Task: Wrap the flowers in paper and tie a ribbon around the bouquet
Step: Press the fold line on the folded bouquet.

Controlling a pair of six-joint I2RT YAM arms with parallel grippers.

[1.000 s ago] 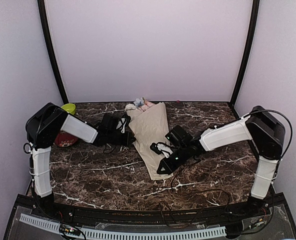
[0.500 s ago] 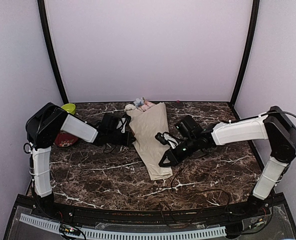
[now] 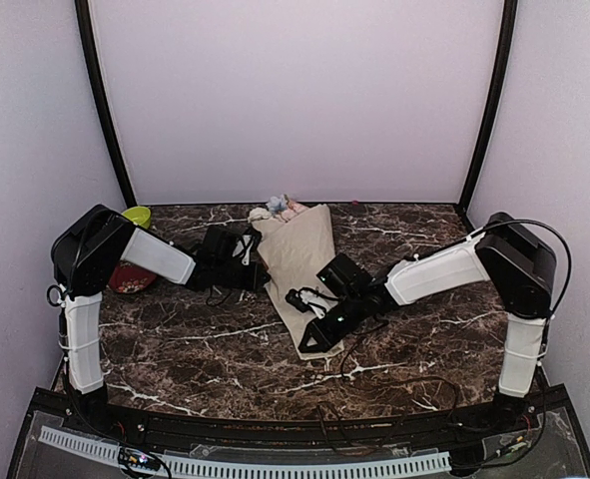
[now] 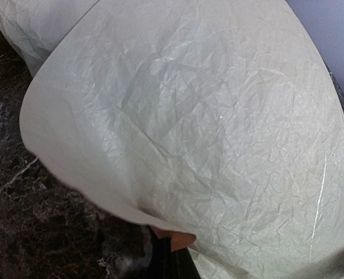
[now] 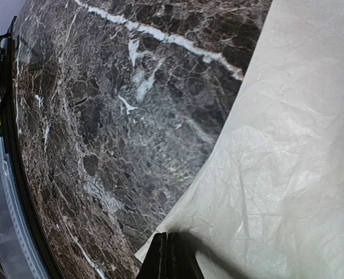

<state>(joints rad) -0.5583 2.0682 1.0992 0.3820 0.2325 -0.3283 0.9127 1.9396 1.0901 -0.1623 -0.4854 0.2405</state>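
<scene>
The bouquet [image 3: 299, 261] lies on the marble table [image 3: 195, 349] as a beige paper cone. The flowers [image 3: 280, 208] show pink, white and blue heads at its far, wide end. My left gripper [image 3: 263, 275] is at the cone's left edge. In the left wrist view it [image 4: 172, 258] is shut on a peach-backed fold of the paper [image 4: 206, 128]. My right gripper [image 3: 306, 347] is at the narrow near end. Its shut tips [image 5: 167, 247] rest over the paper's [image 5: 288, 174] corner with nothing visible between them. A thin dark strand that looks like the ribbon [image 3: 344, 361] lies just right of the narrow end.
A yellow-green cup [image 3: 137, 216] and a red dish [image 3: 127, 280] sit at the far left, behind the left arm. Walls close in the back and both sides. The table's front edge [image 3: 275, 417] runs close to the arm bases.
The right gripper swung up and right along the cone, then came back down left to the narrow end. The left arm and the bouquet have stayed still.
</scene>
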